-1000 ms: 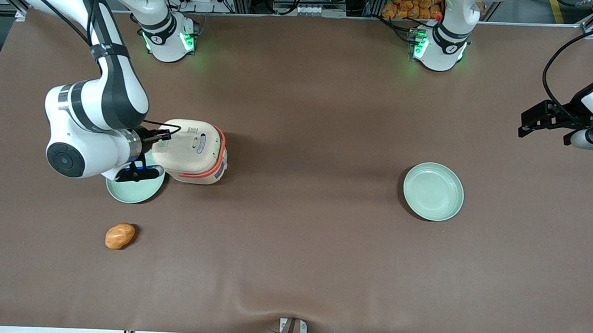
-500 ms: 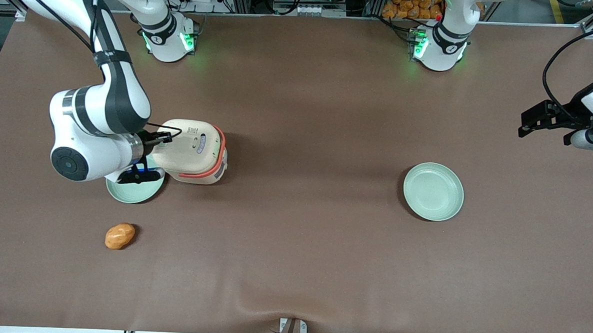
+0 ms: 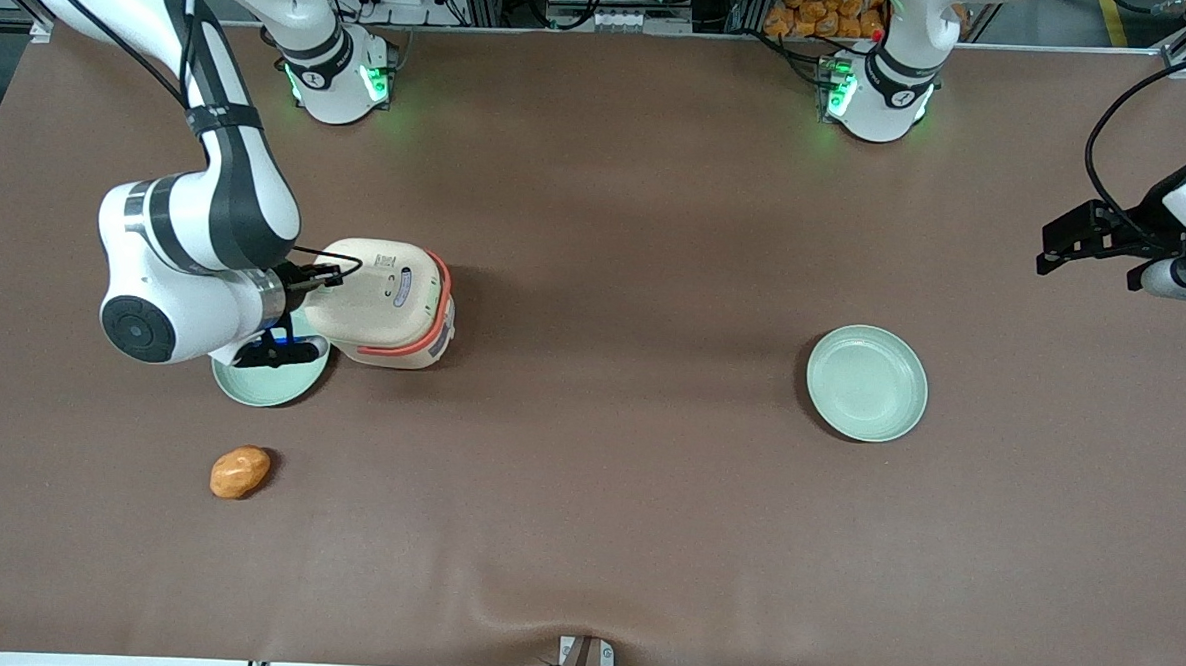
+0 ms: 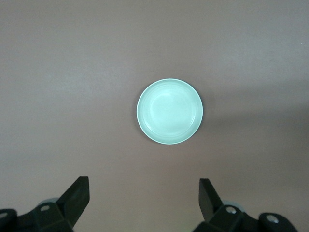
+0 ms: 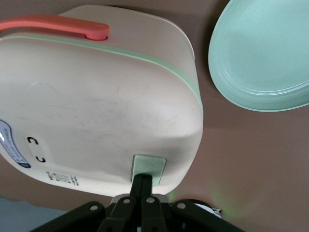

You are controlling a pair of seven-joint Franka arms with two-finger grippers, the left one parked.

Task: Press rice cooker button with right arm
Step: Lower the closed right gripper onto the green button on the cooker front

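Note:
The rice cooker (image 3: 389, 304), cream with a coral-orange band and pale green rim, stands on the brown table toward the working arm's end. In the right wrist view its cream lid (image 5: 96, 106) fills the left and middle of the frame, with the small pale green button (image 5: 148, 167) at the lid's edge. The right arm (image 3: 196, 246) reaches down beside the cooker. My gripper (image 5: 143, 180) is shut, its two black fingers pressed together, and their tips touch the button. In the front view the gripper (image 3: 330, 277) sits at the cooker's edge nearest the arm.
A pale green plate (image 3: 271, 374) lies beside the cooker under the wrist, also in the right wrist view (image 5: 263, 53). An orange-brown lump (image 3: 240, 472) lies nearer the front camera. A second pale green plate (image 3: 866, 383) lies toward the parked arm's end, also in the left wrist view (image 4: 169, 111).
The right arm shifted slightly toward the cooker a second ago, bringing the gripper onto the lid's edge. In the last half second it has hardly moved.

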